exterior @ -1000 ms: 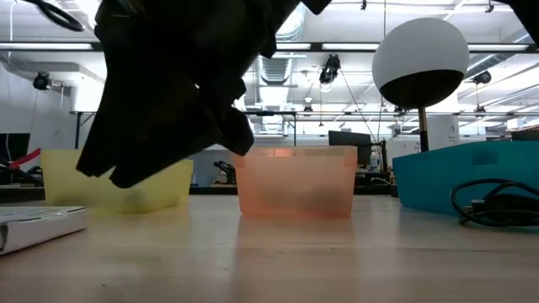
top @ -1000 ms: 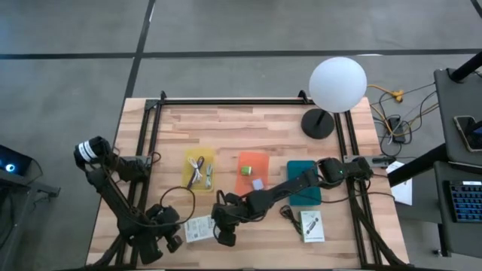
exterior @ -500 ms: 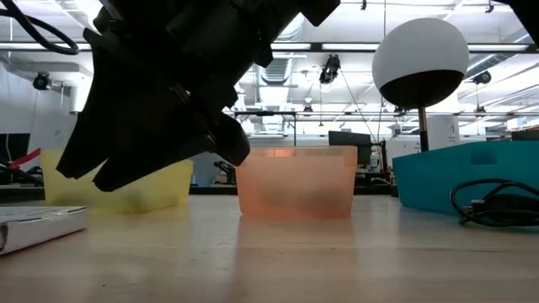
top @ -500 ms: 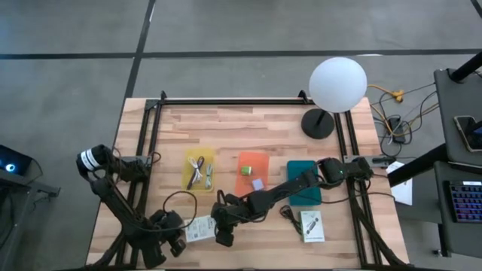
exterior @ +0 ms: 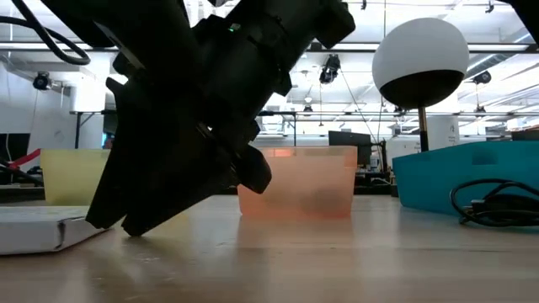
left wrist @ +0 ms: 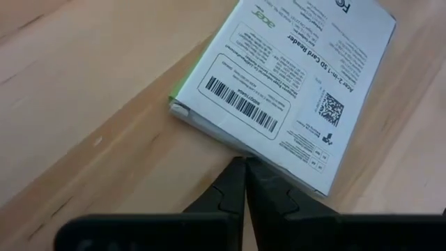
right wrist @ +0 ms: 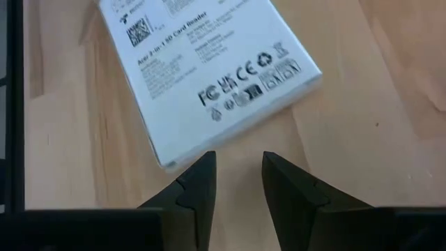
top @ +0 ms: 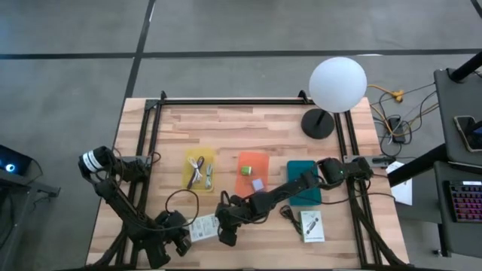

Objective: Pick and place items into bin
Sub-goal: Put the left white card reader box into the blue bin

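Note the white card-reader packet (top: 200, 227) lying flat on the counter (top: 248, 128), between both pincers. The left pincer (left wrist: 245, 183), pressed together, touches its short edge. The right pincer (right wrist: 238, 183), slightly spread, sits at a corner, equally near

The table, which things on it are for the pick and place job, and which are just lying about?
For the job:
- white printed card-reader packet, between both grippers
- second white packet
- black cord
- yellow bin, orange bin, teal bin

Lying about:
- white globe lamp
- yellow cable beyond the table edge
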`<state>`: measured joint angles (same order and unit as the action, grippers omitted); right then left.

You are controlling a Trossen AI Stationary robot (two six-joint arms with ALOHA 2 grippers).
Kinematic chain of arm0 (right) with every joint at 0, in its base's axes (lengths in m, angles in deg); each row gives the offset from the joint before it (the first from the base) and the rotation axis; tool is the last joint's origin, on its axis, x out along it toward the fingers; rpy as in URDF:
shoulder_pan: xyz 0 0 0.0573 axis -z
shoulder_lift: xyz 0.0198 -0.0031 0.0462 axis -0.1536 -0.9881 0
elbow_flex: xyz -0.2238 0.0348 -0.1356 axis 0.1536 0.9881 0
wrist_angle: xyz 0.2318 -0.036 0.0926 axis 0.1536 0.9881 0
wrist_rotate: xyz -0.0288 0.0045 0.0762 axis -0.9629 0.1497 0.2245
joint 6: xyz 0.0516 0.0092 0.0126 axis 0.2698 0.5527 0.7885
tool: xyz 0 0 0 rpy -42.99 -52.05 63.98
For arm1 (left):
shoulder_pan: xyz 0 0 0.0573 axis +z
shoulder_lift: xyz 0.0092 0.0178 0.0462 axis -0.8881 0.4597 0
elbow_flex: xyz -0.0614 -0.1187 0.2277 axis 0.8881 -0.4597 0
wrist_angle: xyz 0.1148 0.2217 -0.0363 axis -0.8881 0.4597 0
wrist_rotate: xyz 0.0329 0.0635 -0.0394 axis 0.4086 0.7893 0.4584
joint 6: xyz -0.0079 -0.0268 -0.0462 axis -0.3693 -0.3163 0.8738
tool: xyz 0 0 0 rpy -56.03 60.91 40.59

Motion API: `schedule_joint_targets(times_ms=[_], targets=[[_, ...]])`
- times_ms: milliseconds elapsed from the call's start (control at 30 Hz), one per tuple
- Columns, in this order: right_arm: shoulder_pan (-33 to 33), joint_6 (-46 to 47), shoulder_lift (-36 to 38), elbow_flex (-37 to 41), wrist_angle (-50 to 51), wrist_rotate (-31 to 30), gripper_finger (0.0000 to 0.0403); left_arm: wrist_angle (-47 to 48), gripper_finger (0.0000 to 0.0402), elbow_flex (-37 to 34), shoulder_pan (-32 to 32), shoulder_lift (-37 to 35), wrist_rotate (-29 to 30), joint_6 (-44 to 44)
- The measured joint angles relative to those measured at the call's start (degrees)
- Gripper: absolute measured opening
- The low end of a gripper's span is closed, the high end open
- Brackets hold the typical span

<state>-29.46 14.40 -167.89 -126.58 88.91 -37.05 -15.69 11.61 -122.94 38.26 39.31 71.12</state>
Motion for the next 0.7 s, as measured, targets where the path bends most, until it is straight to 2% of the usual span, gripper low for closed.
schedule_joint_targets(times_ms=[500, 700], targets=[[-0.24, -0.16, 0.14, 2.21, -5.89, 3.81, 0.0113, -0.43, 0.0000, -0.39, 3.02, -0.51, 0.63, -3.55], [-0.31, 0.13, -0.15, 0.11, -5.43, 4.69, 0.0112, -0.38, 0.0000, -0.35, 3.62, -0.55, 0.74, -7.04]])
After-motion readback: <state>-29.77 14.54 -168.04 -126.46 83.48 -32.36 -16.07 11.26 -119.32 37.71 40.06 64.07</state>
